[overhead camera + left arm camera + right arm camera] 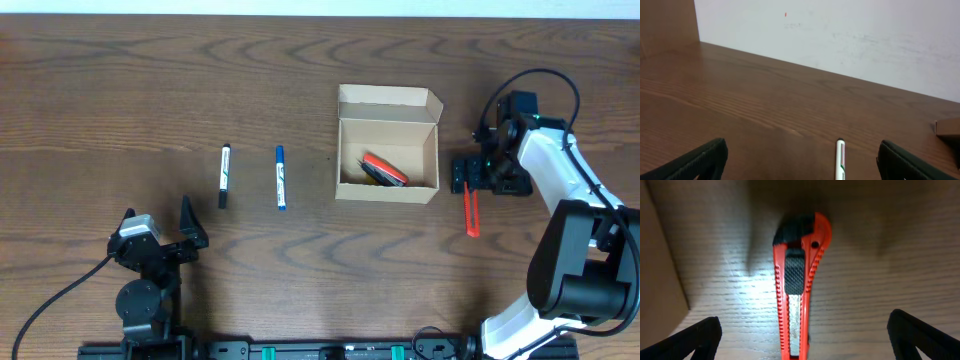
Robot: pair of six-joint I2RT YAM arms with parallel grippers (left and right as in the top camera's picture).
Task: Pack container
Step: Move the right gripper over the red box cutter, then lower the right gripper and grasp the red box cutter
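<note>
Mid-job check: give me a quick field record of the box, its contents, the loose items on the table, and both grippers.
container: lid flap open
contents: orange-red item, type unclear
left of container: black-capped marker, blue marker, lying apart
right of container: red utility knife, on the table
left gripper: open, empty, short of the markers
right gripper: open, over the knife, fingers either side, not touching it

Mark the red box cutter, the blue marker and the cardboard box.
red box cutter [796, 280]: right wrist view, black slider.
blue marker [281, 178]: overhead view, mid-barrel.
cardboard box [388, 194]: overhead view, near wall.
</note>
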